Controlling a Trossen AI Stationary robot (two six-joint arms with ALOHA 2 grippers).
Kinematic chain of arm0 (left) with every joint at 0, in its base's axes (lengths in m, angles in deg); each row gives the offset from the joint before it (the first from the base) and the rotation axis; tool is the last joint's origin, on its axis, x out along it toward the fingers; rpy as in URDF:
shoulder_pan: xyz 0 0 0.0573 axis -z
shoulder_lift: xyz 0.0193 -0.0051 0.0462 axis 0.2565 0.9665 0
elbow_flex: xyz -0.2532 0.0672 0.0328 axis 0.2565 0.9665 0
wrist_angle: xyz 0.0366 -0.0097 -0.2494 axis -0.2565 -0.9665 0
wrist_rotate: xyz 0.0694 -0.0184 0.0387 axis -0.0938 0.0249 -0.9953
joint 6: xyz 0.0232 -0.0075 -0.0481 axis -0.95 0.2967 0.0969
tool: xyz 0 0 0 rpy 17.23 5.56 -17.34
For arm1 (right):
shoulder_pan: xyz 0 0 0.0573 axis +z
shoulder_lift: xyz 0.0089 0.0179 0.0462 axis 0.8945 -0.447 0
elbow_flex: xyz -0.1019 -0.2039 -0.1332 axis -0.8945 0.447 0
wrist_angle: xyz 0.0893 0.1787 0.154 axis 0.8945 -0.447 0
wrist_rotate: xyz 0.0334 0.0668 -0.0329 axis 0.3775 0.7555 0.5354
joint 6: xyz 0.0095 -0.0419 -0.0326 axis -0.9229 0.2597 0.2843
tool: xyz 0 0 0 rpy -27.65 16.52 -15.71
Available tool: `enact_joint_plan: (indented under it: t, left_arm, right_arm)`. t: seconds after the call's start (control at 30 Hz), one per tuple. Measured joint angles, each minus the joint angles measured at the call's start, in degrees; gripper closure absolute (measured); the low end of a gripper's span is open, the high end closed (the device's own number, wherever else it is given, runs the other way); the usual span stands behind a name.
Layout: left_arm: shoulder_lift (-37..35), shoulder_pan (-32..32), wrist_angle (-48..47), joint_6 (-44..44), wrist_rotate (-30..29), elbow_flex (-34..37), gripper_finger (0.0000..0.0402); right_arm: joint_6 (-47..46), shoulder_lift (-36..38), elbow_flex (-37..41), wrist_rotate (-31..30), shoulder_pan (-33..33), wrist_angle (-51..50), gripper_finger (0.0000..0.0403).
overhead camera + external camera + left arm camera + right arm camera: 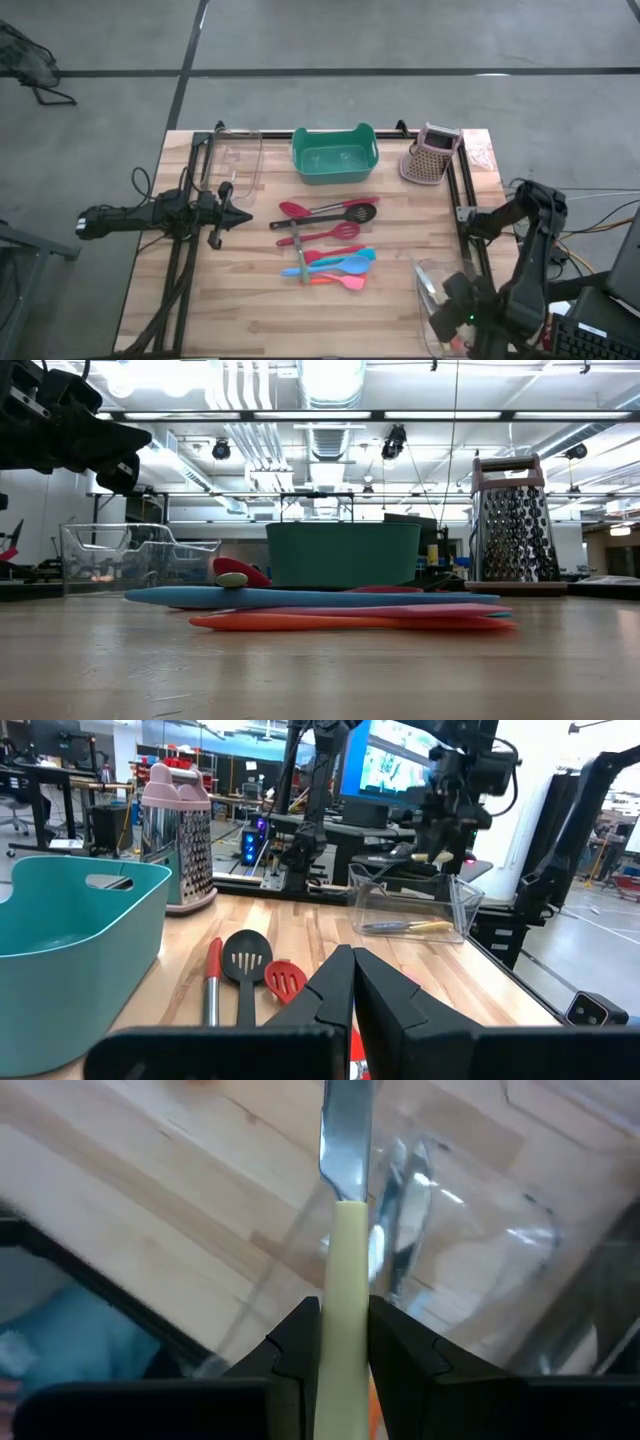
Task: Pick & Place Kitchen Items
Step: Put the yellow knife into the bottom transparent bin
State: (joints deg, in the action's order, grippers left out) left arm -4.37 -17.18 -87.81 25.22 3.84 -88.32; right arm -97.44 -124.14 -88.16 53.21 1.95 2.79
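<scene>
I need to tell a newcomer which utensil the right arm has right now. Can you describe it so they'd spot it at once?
Start at the clear plastic bin on the table's right edge, near the front. Above it the right gripper is shut on a metal utensil with a pale cream handle. It is off the table, unlike the red, black, blue and pink utensils lying at the centre.

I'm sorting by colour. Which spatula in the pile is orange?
The orange spatula, lowest in the pile, at its near edge, just below the blue spatula.

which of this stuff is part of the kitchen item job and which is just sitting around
Part of the job: utensil pile; pale-handled metal piece in the right gripper; clear bin beneath it.
Just there: teal tub; grater; left gripper, parked shut.
</scene>
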Motion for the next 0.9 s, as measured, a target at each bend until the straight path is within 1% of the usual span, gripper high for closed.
enact_joint_plan:
  t: [0.2,0.53,0.67,0.9]
  left_arm:
    - [0.0,0.0,0.0,0.0,0.0,0.0,0.0387]
    - [0.0,0.0,0.0,0.0,0.0,0.0,0.0387]
    - [0.0,0.0,0.0,0.0,0.0,0.0,0.0387]
    - [0.0,0.0,0.0,0.0,0.0,0.0,0.0387]
  right_arm:
    - [-0.8,-4.6,0.2,4.2,2.1,-0.6,0.0337]
    - [-1.0,-9.9,0.4,5.2,2.4,-0.6,0.0337]
    - [-1.0,-11.2,0.6,5.6,2.4,-0.5,0.0336]
    - [-1.1,-11.0,1.0,7.1,2.3,-0.5,0.0313]
